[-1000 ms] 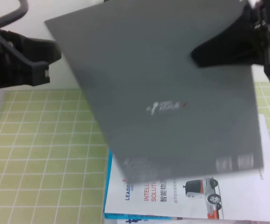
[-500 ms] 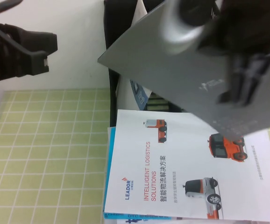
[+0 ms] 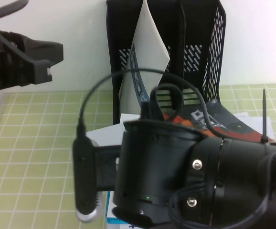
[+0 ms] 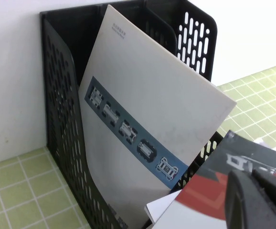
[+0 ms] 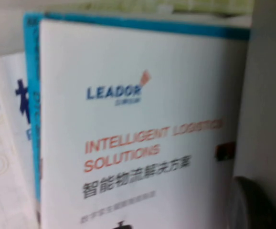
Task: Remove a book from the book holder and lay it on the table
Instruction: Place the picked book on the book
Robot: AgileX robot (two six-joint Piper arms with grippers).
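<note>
One book (image 3: 214, 119), red and dark-covered, is already out of the book holder (image 3: 200, 43) and lies low in front of it at centre right of the high view, over a white LEADOR brochure (image 5: 138, 119). Whether it rests flat I cannot tell, so the step in hand looks like the laying-down. The next move probably calls for settling it level on the bench (image 3: 37, 143) and letting go cleanly. The right tool is hidden under its own arm (image 3: 190, 176) at lower centre, its grip impossible to tell. The left tool (image 3: 37, 59) hangs at upper left, away from the work, and it is closed and empty. By count: one holder, one blue-striped booklet (image 3: 145, 52) leaning inside it, one task book, one LEADOR brochure and at least one blue-edged booklet (image 5: 30, 95) beneath.
</note>
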